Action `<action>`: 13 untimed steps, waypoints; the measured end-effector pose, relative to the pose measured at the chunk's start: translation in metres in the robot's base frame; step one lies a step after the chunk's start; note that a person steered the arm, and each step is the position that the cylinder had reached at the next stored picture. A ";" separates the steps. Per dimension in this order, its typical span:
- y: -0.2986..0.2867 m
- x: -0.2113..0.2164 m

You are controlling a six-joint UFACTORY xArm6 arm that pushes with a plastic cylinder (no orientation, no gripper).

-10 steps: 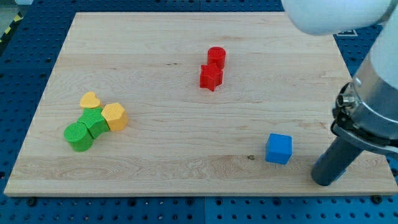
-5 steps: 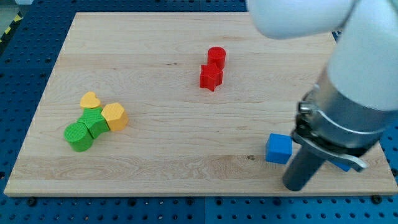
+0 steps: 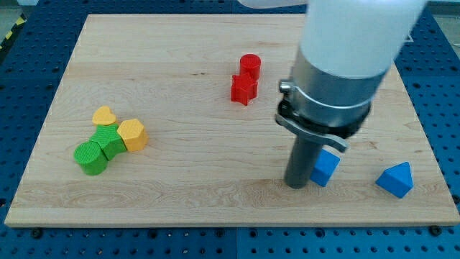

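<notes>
Altogether two red blocks [image 3: 246, 79], two green [image 3: 98, 150], two yellow [image 3: 121, 127], two blue [image 3: 359, 173]

Pale wooden board [image 3: 180, 183] resting on a blue perforated desk [image 3: 21, 86]; yellow-black hazard tape [image 3: 10, 32] beyond the board's upper-left corner. Even lighting.

White arm — grey collar — dark rod.

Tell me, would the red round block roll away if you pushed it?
Probably not. The red cylinder stands on its flat end, so it would likely slide, not roll. It sits against the red star block, which might move with it. My tip is far off, beside the blue cube.
</notes>
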State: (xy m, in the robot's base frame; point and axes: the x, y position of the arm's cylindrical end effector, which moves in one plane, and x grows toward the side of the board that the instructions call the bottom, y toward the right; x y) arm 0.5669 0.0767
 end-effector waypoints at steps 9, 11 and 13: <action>-0.073 0.009; -0.270 0.013; -0.348 0.005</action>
State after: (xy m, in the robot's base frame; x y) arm 0.5724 -0.2710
